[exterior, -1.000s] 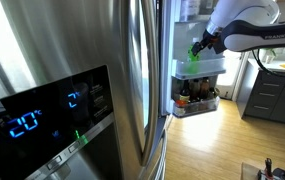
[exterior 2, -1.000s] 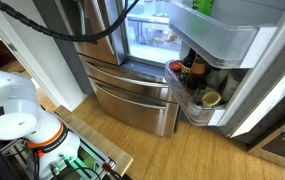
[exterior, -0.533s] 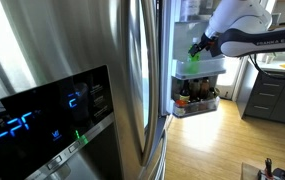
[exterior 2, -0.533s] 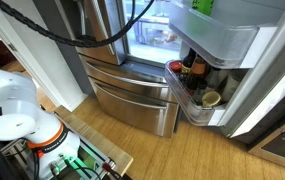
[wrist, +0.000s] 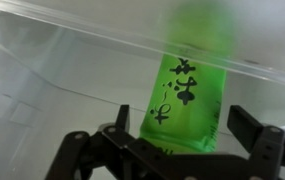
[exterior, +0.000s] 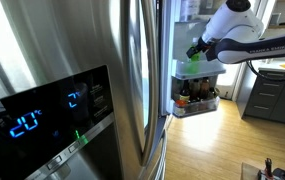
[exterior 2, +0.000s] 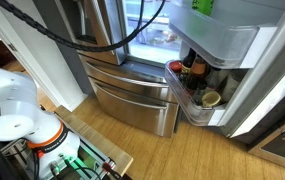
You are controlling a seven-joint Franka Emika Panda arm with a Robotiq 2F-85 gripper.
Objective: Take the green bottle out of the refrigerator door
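Note:
The green bottle [wrist: 192, 85] stands in a clear upper shelf bin [wrist: 72, 60] of the white-lined refrigerator door [exterior: 214, 85]. It has dark lettering on it. In the wrist view my gripper [wrist: 185, 120] is open, with one finger on each side of the bottle's upper part and small gaps on both sides. In an exterior view the gripper [exterior: 196, 48] sits right at the bottle [exterior: 192, 60] in the bin. In an exterior view only a piece of the bottle [exterior 2: 203, 5] shows at the top edge.
A lower door bin [exterior 2: 187, 100] holds dark brown jars and bottles [exterior: 194, 98]. A stainless steel door with a blue-lit display [exterior: 42, 110] fills the near side. The drawer front [exterior 2: 132, 95] and the wooden floor [exterior: 212, 145] lie below. Dark cabinets [exterior: 274, 98] stand behind.
The arm's upper links have swung a little to the left and down. The gripper has stayed at the bottle, shifting slightly lower. The bottle has not moved.

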